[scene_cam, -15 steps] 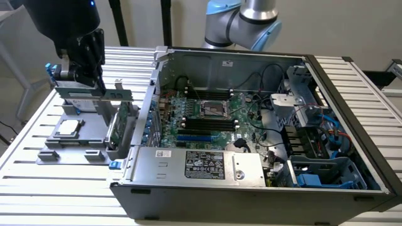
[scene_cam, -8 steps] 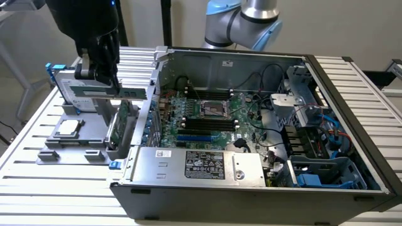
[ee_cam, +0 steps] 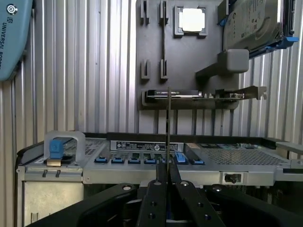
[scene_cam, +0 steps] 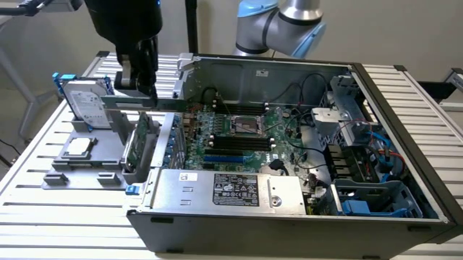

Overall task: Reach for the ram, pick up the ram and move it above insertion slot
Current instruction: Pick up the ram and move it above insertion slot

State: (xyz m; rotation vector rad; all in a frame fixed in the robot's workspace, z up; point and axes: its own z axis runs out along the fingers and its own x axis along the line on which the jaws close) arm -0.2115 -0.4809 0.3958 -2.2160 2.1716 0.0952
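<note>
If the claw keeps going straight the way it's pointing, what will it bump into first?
The claw points down and is shut on the ram, so the ram would hit first. It would probably land on the side edge of the computer case, close to the gray holder. Depth is hard to judge here.

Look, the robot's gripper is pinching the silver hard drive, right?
Not quite. The gripper is pinching the ram, not the hard drive. The wrist view shows it as a thin stick, edge-on, clamped between the fingers. The silver hard drive stands in the grey holder, apart from the gripper.
</note>
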